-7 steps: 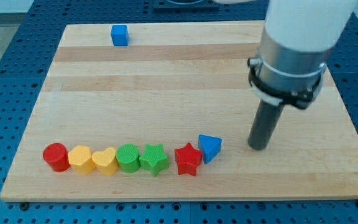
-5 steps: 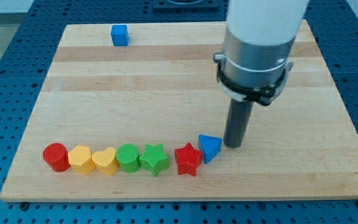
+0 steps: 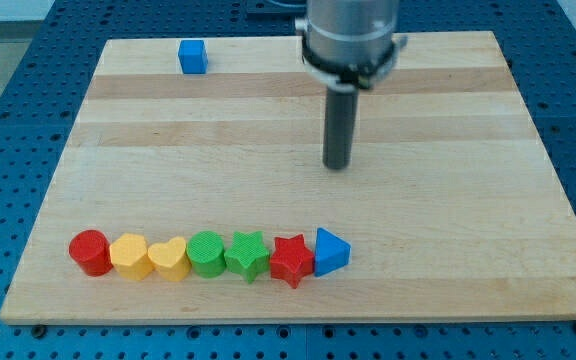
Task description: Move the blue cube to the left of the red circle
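Tip [image 3: 337,166] had slid back to mid-bench, clear of all blocks. Blue triangle [image 3: 331,251] got nudged against red star [image 3: 291,260]. Blue cube [image 3: 192,56] sat top-left, far from red circle [image 3: 90,251]. No gripper fitted.

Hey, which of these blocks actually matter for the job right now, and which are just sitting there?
Belong to the job:
blue cube
red circle
my tip, mid-board, touching no block

Just lying about:
yellow block
yellow heart
green circle
green star
red star
blue triangle
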